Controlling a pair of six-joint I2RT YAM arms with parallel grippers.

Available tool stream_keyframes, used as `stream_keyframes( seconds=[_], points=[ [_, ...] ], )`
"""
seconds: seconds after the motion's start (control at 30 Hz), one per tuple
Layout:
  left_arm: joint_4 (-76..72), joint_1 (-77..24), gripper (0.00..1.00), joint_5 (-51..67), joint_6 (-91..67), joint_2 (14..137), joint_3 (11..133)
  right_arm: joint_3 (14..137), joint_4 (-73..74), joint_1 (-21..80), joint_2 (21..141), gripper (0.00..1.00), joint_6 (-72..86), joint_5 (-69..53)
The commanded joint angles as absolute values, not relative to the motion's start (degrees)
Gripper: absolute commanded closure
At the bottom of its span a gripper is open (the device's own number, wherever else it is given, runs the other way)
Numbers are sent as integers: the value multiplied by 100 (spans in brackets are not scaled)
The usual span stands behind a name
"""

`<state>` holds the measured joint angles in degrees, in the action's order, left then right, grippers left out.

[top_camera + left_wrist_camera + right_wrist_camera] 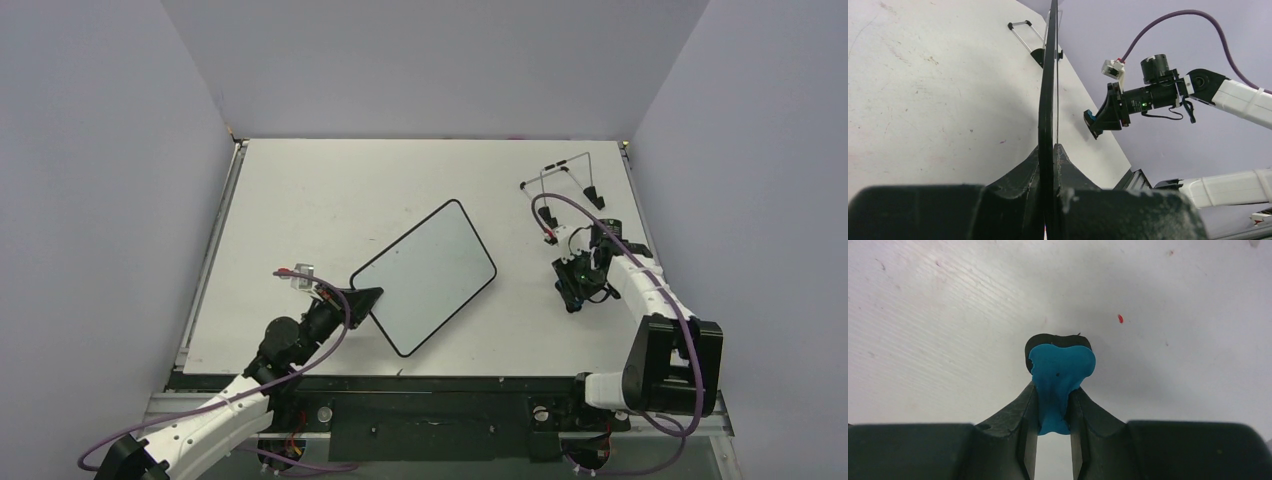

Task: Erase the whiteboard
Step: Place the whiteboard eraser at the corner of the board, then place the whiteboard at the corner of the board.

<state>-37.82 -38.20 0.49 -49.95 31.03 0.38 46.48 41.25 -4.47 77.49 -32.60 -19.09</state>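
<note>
Overhead: two robot arms work at a white table [320,190] walled in by pale grey panels.
Whiteboard [425,275]: near the middle of the table, turned diagonally, its black rim framing a plain grey-white face; it is held up off the table by the left gripper.
Left gripper [368,298]: clamped on the board's near-left edge, fingers pressed tight against both faces.
Left wrist view: the whiteboard [1049,100] runs edge-on as a thin dark line straight up from between the closed fingers [1068,165] of the left gripper [1050,155].
Right gripper [578,290]: to the right of the board and apart from it, pointed down at the table.
Eraser [1060,375]: small, blue, bone-shaped, pinched at its narrow waist between the right gripper's [1054,390] fingers, its wide end sticking out past the tips over a soft shadow on the tabletop; contact with the table cannot be told.
From the left wrist: the right gripper [1093,125] shows beyond the board's edge, a sliver of blue eraser [1089,116] at its tip.
Wire stand [565,175]: at the far right of the table, behind the right arm.
</note>
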Motion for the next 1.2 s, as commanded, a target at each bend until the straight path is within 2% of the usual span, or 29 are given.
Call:
stream_keyframes(
  seconds=[0.0,0.03,0.1,0.23,0.47,0.63,0.77,0.83,0.87,0.93,1.0,1.07,1.17],
  points=[
    [-4415,-3823,100,326,-4820,3049,426,4517,4278,-669,7437,92,-4089,-1846],
    [-4400,-3823,100,387,-4725,3078,463,4487,4301,-675,7447,90,-4185,-1736],
    [-4381,-3823,100,544,-4606,3108,569,4449,4389,-677,7529,73,-4368,-1614],
    [-4404,-3828,100,676,-4481,3196,700,4513,4703,-679,7885,52,-4496,-1489],
    [-4584,-3831,100,787,-4535,3340,675,4599,4678,-789,8219,44,-4391,-1695],
    [-4638,-3837,100,740,-4550,3254,564,5012,5022,-893,7352,43,-4521,-1933],
    [-5013,-3859,100,757,-4484,3444,539,5475,5555,-896,6583,43,-5013,-2567],
    [-5291,-3930,100,758,-4427,3700,614,5529,5648,-896,6248,38,-5244,-3091],
    [-5366,-3969,100,704,-4371,3920,707,5469,5534,-896,6069,30,-5254,-3385],
    [-5590,-4078,100,547,-4183,4335,885,5315,5037,-896,5921,24,-4794,-3536],
    [-6153,-4157,100,438,-4000,4855,1146,5228,4642,-932,5930,22,-3724,-3387],
    [-6594,-4210,100,378,-3867,5462,1522,5277,4546,-1267,5896,22,-3346,-3430],
    [-6996,-4381,100,227,-3599,6306,2165,5370,4546,-2256,5758,22,-3101,-3887]
  ],
)
